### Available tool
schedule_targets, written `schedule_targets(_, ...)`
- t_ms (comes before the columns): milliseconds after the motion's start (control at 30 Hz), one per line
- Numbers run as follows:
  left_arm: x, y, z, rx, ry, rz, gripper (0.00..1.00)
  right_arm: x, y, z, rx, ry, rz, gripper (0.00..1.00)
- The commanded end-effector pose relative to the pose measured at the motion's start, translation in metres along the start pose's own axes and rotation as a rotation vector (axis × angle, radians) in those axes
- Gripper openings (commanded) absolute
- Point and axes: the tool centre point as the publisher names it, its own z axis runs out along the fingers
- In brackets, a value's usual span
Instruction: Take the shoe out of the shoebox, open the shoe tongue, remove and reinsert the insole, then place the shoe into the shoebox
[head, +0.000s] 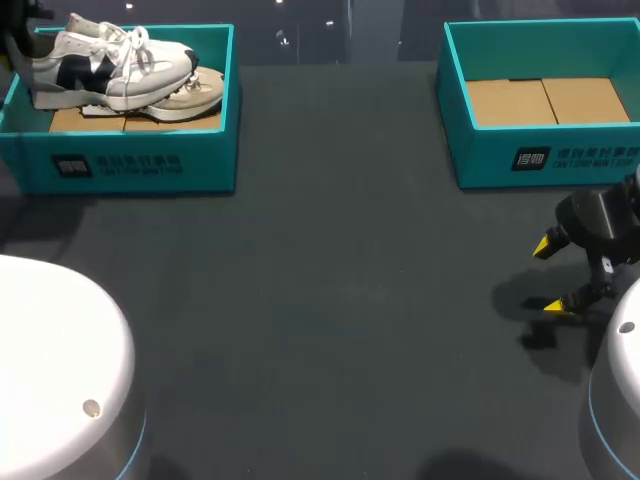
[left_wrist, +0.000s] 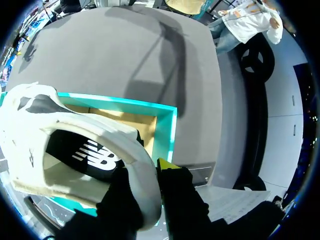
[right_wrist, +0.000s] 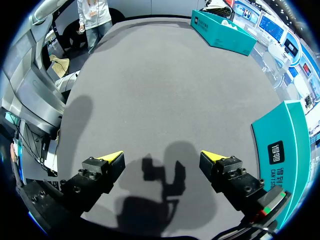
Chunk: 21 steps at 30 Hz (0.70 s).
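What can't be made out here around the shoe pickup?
1. Left gripper: cut off by the head view's edge. In the left wrist view the white-and-navy sneaker covers only part of it, and the grip is visible.
2. Tan-soled second shoe: upper hidden beneath the sneaker, head view.
3. Teal cardboard shoebox floor: mostly hidden by the shoes in both views.

1. Left arm (head: 50, 350): big white rounded shell at the lower left of the head view, with a small round stud and a thin blue ring.
2. Right arm (head: 620, 400): same white shell and blue ring, lower right.
3. Right gripper (right_wrist: 162, 157): black blocky fingers, yellow wedge tips, small screws.
4. Left gripper (left_wrist: 148, 172): black, one yellow tip showing.
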Motion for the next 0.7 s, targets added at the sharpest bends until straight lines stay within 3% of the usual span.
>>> schedule_targets(33,-0.002,-0.011,-0.023,0.001,0.012,0.0,0.0,0.002,0.0,0.0,0.002,-0.003,0.0,1.0)
schedule_targets(300,-0.014,-0.054,-0.064,-0.055,0.021,0.058,0.0,0.002,0.0,0.0,0.002,-0.003,0.0,1.0)
schedule_targets(700,-0.014,-0.054,-0.064,-0.055,0.021,0.058,0.0,0.002,0.0,0.0,0.002,-0.003,0.0,1.0)
